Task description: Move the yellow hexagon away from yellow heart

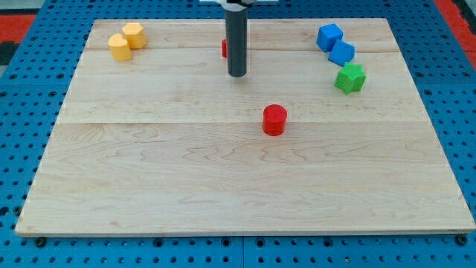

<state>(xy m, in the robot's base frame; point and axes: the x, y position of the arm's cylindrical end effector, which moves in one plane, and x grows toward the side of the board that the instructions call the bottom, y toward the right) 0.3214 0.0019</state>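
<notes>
Seven blocks spread over the wooden table (223, 193), most of them toward the view's top. Two yellow ones at the top left corner: the yellow hexagon (134, 34) nearer the top edge, the yellow heart (119, 47) just below and to the left of it, the two touching or very nearly so, no clear gap visible between them. Both well apart from everything else.

Near the top middle, the dark rod (236, 41) standing upright, with my tip (236, 75) down on the wood, far to the right of the yellow pair and touching no block. Peeking out from behind the rod's left side, a red block (224, 48), shape too hidden to tell. Lower, close to the middle of the table, a red cylinder (274, 120), below and slightly right of my tip, clearly apart from it.

At the top right, two blue blocks in a short diagonal: the upper blue block (329, 36) and the lower blue block (342, 53), touching, both roughly cube-like. Just below them, a green star (350, 77), close beside the lower blue one.

As for the hand: cannot tell any wide or narrow state, only the plain rod in view, holding nothing.

Around the table, a blue perforated surface (22, 112).
</notes>
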